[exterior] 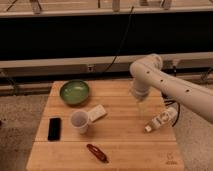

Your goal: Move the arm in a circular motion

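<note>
The arm (175, 90) is large, white and tubular with small dark dots. It reaches in from the right edge over the wooden table (120, 145) and bends at an elbow above the table's back right part. The gripper (142, 106) hangs down from that bend, above the table's right half, left of a bottle lying on its side (160, 120). It holds nothing that I can see.
A green bowl (75, 92) sits at the back left. A white cup (80, 121) and a white packet (97, 112) are near the middle. A black phone (54, 128) lies at the left. A red object (97, 152) lies near the front edge. A dark wall and rails run behind.
</note>
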You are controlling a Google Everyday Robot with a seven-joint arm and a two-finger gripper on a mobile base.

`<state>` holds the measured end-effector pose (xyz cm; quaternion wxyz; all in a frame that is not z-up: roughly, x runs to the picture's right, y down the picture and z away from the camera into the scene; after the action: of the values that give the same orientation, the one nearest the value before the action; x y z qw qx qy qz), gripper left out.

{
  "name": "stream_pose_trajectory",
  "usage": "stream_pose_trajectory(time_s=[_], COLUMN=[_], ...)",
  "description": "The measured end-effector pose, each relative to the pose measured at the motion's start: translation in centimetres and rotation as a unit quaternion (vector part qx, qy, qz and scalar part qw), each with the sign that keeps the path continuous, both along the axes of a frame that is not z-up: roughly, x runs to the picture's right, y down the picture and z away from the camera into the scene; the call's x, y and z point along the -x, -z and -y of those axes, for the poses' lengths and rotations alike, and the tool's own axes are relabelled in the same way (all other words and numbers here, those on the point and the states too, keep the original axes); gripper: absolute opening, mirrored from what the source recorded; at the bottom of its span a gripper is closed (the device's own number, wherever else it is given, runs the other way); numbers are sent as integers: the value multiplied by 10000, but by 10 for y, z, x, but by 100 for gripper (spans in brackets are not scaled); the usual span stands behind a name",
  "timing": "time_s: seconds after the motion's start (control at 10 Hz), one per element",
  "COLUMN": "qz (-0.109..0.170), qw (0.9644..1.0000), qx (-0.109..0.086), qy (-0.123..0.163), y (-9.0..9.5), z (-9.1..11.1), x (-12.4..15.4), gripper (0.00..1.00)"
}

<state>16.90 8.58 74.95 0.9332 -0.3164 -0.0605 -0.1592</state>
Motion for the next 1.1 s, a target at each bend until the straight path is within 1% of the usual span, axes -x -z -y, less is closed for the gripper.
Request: stream_pose_trajectory(time_s=[0.1,0.3,0.5,1.1], qz=[5,73,98,201], qw=[10000,10000,10000,9997], qx=[14,-15,-1,16], qy=[-20,0,15,138], y=[2,-2,-2,-2], z=[-3,1,2,-3], x=[-3,-12,-22,-27], gripper=[80,80,80,80])
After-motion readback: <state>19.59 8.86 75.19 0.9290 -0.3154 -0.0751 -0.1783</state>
